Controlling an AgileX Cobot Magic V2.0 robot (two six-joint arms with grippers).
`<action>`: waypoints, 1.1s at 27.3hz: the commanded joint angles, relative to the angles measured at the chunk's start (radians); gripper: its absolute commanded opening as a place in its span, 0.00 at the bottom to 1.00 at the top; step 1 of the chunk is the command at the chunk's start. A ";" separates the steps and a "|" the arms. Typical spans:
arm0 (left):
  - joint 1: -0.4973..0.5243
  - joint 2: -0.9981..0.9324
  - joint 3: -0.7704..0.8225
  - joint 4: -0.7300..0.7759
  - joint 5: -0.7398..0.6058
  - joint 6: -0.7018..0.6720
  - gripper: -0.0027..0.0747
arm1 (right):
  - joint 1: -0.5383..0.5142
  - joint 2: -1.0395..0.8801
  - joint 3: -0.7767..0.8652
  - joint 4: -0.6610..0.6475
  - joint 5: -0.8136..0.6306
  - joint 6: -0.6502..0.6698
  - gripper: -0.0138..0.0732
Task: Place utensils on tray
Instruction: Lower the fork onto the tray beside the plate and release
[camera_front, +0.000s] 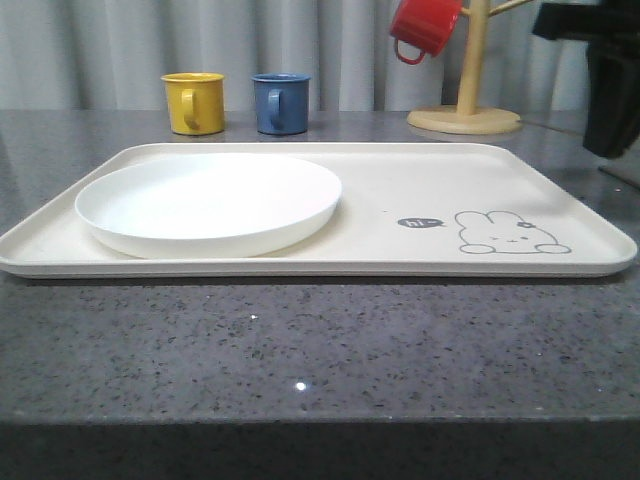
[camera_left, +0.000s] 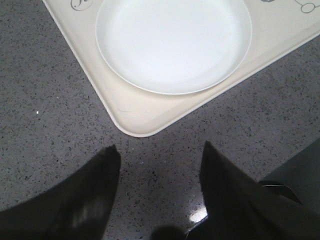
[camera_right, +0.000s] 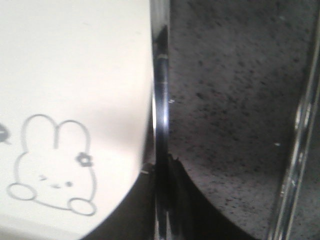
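Note:
The cream tray (camera_front: 420, 180) with its grey rabbit drawing lies across the counter. In the right wrist view, a thin shiny silver utensil (camera_right: 161, 90) runs along the tray's (camera_right: 75, 60) edge near the rabbit. My right gripper (camera_right: 162, 167) is shut on its lower end; I cannot tell which utensil it is. A second slim silver utensil (camera_right: 299, 150) lies on the counter beside it. My left gripper (camera_left: 160, 152) is open and holds nothing, hovering over bare counter just off a tray corner (camera_left: 145, 120). The right arm (camera_front: 605, 90) hangs dark at the far right.
A round white plate (camera_front: 210, 200) (camera_left: 172, 42) sits on the tray's left half. Behind the tray stand a yellow mug (camera_front: 193, 102), a blue mug (camera_front: 280, 103) and a wooden mug tree (camera_front: 468, 70) holding a red mug (camera_front: 425, 25). A strip of speckled grey counter runs in front.

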 joint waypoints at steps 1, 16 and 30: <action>-0.008 -0.004 -0.026 0.000 -0.058 -0.011 0.51 | 0.099 -0.026 -0.088 0.015 0.015 0.024 0.16; -0.008 -0.004 -0.026 0.000 -0.058 -0.011 0.51 | 0.289 0.150 -0.186 -0.038 -0.122 0.540 0.16; -0.008 -0.004 -0.026 0.000 -0.058 -0.011 0.51 | 0.289 0.176 -0.186 -0.038 -0.177 0.548 0.39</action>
